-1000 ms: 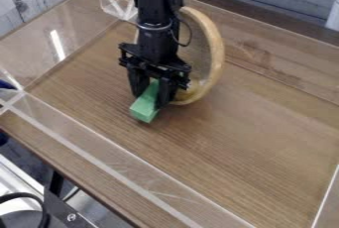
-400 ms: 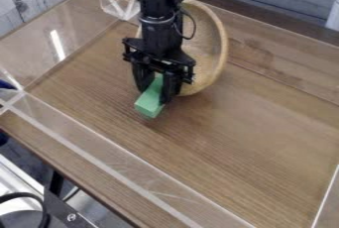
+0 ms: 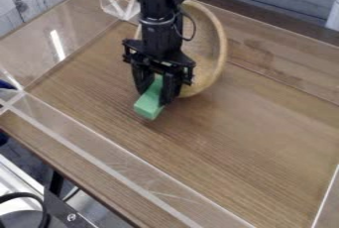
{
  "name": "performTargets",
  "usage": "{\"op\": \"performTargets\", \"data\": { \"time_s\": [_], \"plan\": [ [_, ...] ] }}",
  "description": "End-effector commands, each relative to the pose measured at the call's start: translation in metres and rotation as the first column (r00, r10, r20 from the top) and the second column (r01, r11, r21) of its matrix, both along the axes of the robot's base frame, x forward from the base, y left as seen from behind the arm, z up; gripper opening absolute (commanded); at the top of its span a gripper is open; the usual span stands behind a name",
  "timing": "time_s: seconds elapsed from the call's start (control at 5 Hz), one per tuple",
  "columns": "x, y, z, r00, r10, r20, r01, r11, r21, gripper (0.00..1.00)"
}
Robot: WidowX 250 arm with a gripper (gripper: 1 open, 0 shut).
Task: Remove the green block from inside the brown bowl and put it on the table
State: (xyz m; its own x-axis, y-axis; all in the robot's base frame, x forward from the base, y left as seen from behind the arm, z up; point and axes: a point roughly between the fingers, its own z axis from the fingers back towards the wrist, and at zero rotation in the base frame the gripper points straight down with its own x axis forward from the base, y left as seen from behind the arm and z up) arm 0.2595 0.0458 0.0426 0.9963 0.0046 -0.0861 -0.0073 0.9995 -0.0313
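While the bowl sits tipped more open than earlier, jaws hold the green block; no readable writing.

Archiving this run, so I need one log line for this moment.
gripper: shut on green block | block: at near side of brown bowl | release: not yet | table contact: cannot tell

Open tabletop right of bowl
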Motion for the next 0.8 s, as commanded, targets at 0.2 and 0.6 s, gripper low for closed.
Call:
{"op": "performTargets", "data": {
  "time_s": [0.2,0.6],
  "plan": [
    [0.0111,0.0025,0.0052,0.999,-0.003,0.036,0.002,1.0,0.015,0.0],
    [0.0128,0.0026,0.0038,1.0,0.003,0.03,-0.003,1.0,0.014,0.0]
  ]
}}
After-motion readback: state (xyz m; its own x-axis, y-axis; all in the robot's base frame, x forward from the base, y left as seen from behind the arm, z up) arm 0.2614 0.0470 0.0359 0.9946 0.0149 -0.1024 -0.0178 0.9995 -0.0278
